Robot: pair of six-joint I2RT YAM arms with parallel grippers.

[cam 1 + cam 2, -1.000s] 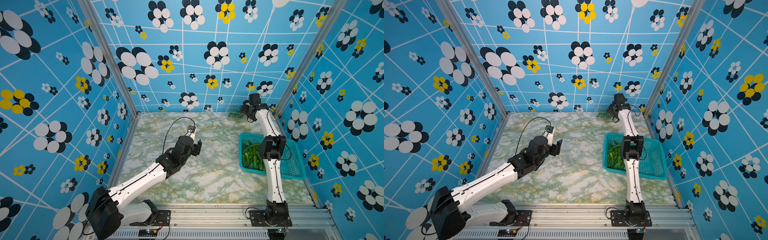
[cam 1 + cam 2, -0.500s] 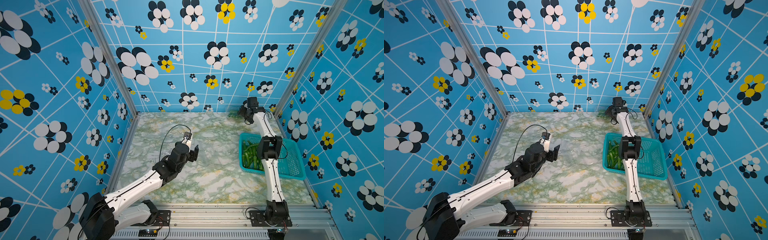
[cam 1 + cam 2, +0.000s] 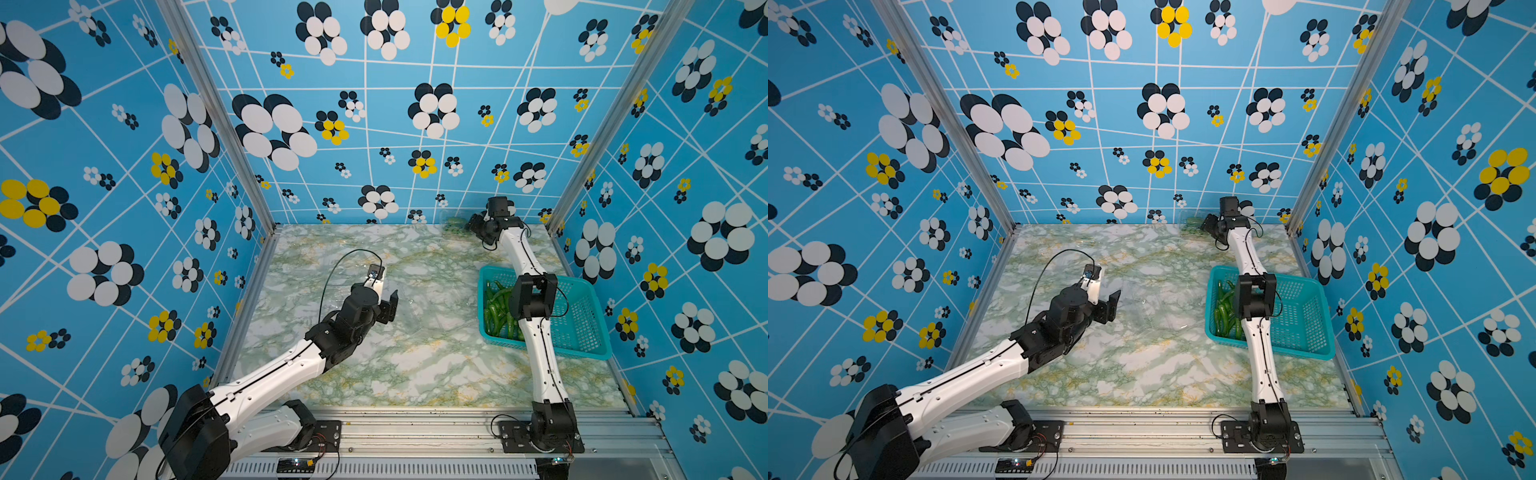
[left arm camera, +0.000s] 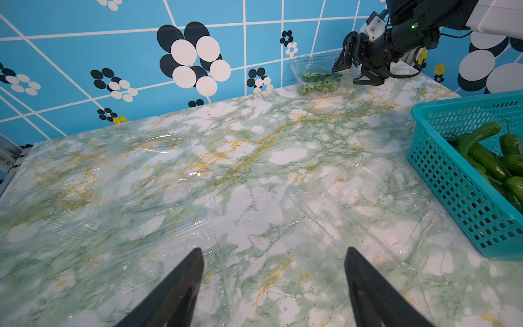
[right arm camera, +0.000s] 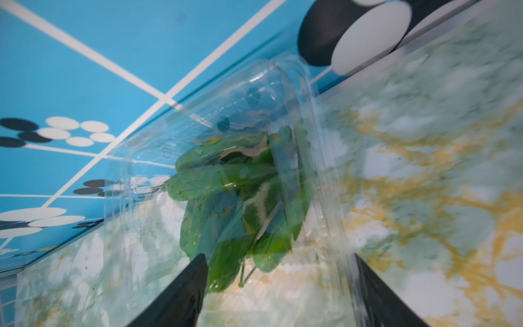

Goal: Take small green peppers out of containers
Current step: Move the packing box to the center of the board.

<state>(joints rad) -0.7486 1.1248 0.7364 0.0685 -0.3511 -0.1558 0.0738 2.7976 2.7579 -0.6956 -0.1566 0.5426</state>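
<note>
Green-veined marble tabletop (image 3: 415, 374) between blue flowered walls, and the work is at the far edge. The one container (image 5: 226, 127) I can see with small green peppers (image 5: 232, 198) inside lies against the back wall. The right gripper (image 5: 278, 256) straddles its near end, jaws wide apart; whether they pinch the plastic I cannot tell. The left gripper (image 4: 274, 249) hangs agape and empty above clear empty containers (image 4: 368, 226) mid-table. A teal basket (image 4: 452, 181) already holds peppers. Next, I'd say, comes a firm clamp on that thin box, then dragging it towards mid-table.
</note>
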